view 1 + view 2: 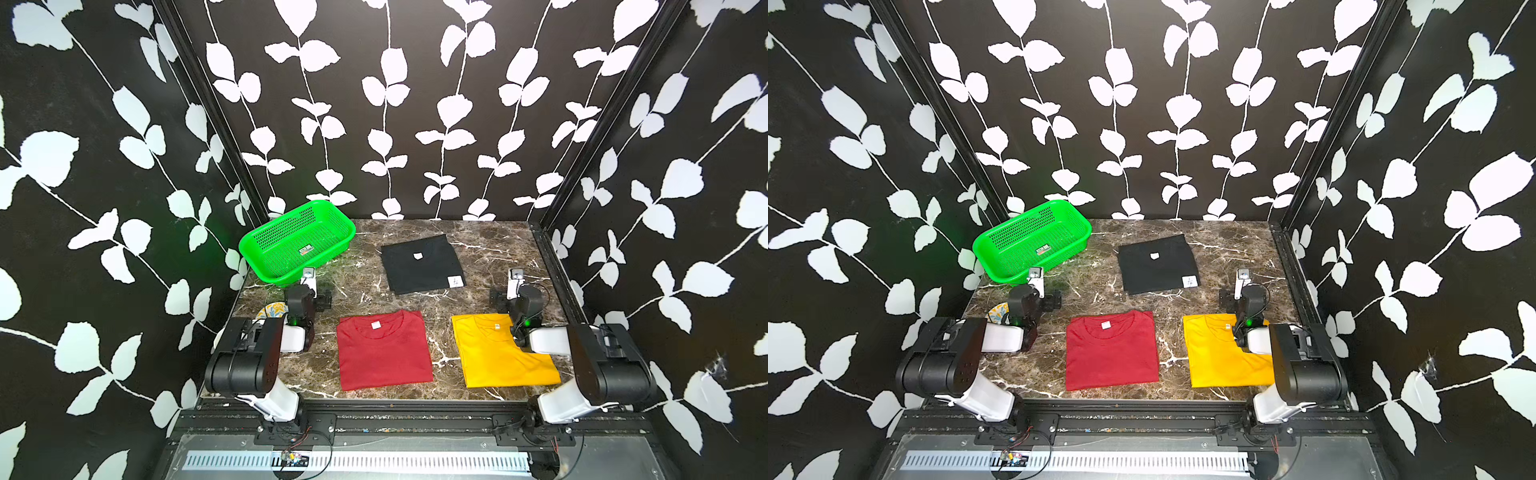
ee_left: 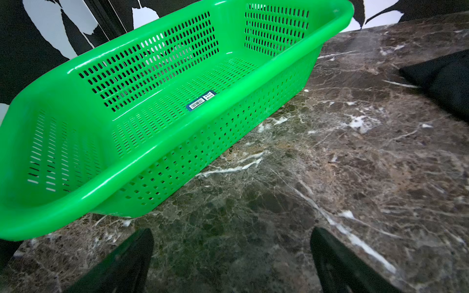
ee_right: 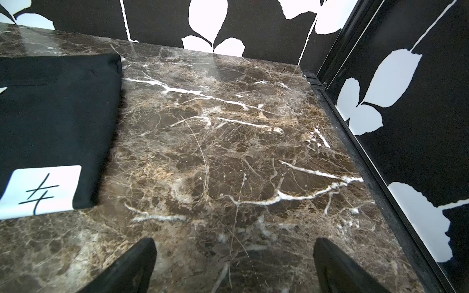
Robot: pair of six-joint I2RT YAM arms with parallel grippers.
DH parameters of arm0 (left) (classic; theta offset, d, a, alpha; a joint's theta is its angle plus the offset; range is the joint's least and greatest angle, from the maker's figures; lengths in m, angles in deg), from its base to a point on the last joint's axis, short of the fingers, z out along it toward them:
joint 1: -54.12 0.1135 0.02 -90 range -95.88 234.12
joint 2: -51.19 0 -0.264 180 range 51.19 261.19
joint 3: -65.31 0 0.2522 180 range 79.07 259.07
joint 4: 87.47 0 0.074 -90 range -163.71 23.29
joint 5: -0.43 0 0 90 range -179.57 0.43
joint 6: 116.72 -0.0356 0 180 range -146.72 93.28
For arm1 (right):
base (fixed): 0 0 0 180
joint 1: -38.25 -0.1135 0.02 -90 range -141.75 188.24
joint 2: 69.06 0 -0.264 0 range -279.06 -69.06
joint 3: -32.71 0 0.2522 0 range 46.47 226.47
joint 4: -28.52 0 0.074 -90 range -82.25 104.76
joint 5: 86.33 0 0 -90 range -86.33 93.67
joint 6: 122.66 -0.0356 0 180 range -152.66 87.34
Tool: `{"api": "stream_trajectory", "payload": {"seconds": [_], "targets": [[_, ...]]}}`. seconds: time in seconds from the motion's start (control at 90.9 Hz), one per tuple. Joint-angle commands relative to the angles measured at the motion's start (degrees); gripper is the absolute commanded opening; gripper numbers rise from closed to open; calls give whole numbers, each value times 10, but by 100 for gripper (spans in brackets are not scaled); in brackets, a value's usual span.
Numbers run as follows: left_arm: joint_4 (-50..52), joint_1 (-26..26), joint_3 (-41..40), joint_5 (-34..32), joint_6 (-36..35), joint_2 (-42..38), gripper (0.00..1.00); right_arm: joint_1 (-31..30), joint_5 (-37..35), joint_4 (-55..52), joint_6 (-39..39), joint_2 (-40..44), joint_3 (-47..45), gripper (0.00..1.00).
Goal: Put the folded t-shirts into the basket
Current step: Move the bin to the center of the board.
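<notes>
The green perforated basket (image 1: 282, 232) (image 1: 1025, 232) stands empty and tilted at the table's back left, leaning against the left wall. Three folded t-shirts lie flat on the marble: black (image 1: 422, 266) (image 1: 1156, 266) at the back middle, red (image 1: 384, 351) (image 1: 1111, 351) at the front middle, yellow (image 1: 498, 357) (image 1: 1221, 357) at the front right. My left gripper (image 2: 232, 236) (image 1: 311, 291) hangs open over bare marble just in front of the basket (image 2: 152, 63). Open too, my right gripper (image 3: 234, 243) (image 1: 509, 291) is over bare marble right of the black shirt (image 3: 58, 114). The right arm covers part of the yellow shirt.
A patterned yellow-blue bowl (image 1: 272, 309) (image 1: 998, 311) sits at the left edge, mostly hidden behind my left arm. Leaf-patterned walls close the marble table (image 1: 490, 249) on three sides. A black rail (image 3: 355, 142) runs along the right edge.
</notes>
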Motion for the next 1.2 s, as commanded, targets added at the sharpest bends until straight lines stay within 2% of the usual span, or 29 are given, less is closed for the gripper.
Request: {"api": "stream_trajectory", "payload": {"seconds": [0.0, 0.759, 0.825, 0.88, 1.012, 1.122, 1.188], "targets": [[-3, 3, 4, 2, 4, -15, 98, 3, 0, 7, -8, 8, 5, 99], [-3, 3, 4, 2, 4, -16, 99, 2, -1, 9, -9, 9, 3, 99], [-3, 3, 4, 2, 3, -16, 98, 3, -39, 2, -22, 13, 7, 99], [-4, 3, 3, 2, 4, -16, 99, 4, -49, -59, -27, 45, 20, 98], [-5, 3, 3, 5, 2, -16, 99, 4, -47, -342, -48, 175, 127, 98], [20, 1, 19, 24, -11, -30, 98, 3, -55, -546, -171, 231, 247, 98], [128, 0, 52, 29, -5, -68, 98, 3, -26, -591, -257, 246, 285, 99]]}}
